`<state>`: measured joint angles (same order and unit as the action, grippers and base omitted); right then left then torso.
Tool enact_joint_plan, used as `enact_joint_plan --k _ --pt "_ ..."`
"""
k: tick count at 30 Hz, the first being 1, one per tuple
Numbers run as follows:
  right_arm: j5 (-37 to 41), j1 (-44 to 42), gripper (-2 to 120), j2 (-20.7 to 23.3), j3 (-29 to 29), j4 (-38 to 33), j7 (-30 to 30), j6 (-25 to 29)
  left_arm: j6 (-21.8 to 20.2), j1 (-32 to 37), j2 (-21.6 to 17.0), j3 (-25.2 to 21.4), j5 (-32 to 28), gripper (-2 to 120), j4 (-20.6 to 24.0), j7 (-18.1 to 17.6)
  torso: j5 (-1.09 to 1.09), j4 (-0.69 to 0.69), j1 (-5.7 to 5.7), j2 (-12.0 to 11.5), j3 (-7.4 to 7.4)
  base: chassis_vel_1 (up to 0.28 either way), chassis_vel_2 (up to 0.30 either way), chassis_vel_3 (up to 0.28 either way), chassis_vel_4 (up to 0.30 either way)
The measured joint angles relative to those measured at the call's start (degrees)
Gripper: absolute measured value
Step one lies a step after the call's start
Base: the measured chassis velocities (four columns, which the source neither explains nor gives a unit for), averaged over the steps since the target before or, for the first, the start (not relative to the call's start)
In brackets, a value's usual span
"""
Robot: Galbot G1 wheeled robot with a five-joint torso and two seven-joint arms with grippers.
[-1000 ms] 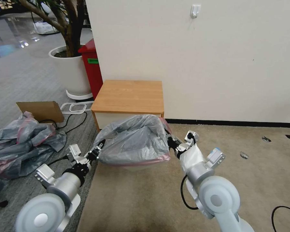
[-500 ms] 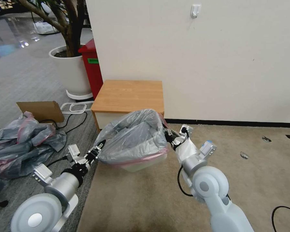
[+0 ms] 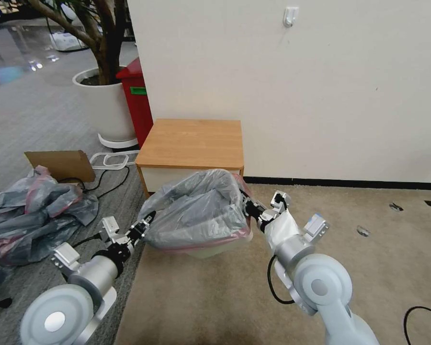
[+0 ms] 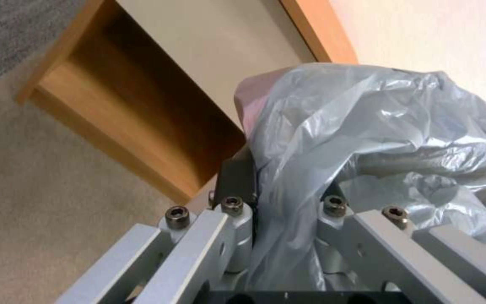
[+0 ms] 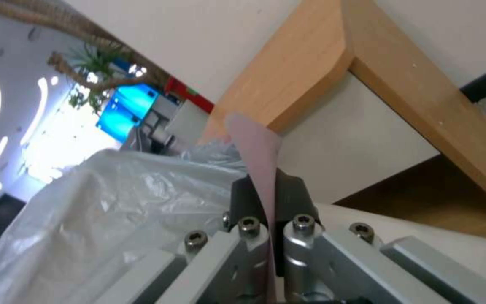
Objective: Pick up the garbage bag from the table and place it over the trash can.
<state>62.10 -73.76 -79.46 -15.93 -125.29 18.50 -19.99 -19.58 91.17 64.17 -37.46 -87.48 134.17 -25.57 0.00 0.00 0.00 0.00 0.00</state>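
In front of the table (image 3: 191,141), on the carpet, I held the bag (image 3: 198,208) stretched between both arms so its mouth stayed open over the can (image 3: 214,249). My left gripper (image 3: 146,223) was clamped on the bag's near-left edge; my right gripper (image 3: 249,207) pinched the pink rim opposite. The bag draped over the can's top, its rim seemingly just past the lip, though the plastic hid most of it. Pulling apart kept the film taut.
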Motion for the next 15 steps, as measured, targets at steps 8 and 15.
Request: enact_joint_plan --k 8,15 --pt "-0.5 1.3 0 -0.8 0.8 3.6 1.1 0.5 -0.3 -0.1 -0.1 -0.1 -2.0 9 0.0 0.0 0.00 0.00 0.00 0.0 0.00 0.000 0.000 0.000 0.000" --pt "-7.4 3.6 0 -0.1 1.2 8.0 -3.2 -0.5 -1.2 -0.1 -0.1 -0.7 -2.9 9 0.0 1.2 0.00 0.00 0.00 0.0 0.00 0.000 0.000 0.000 0.000"
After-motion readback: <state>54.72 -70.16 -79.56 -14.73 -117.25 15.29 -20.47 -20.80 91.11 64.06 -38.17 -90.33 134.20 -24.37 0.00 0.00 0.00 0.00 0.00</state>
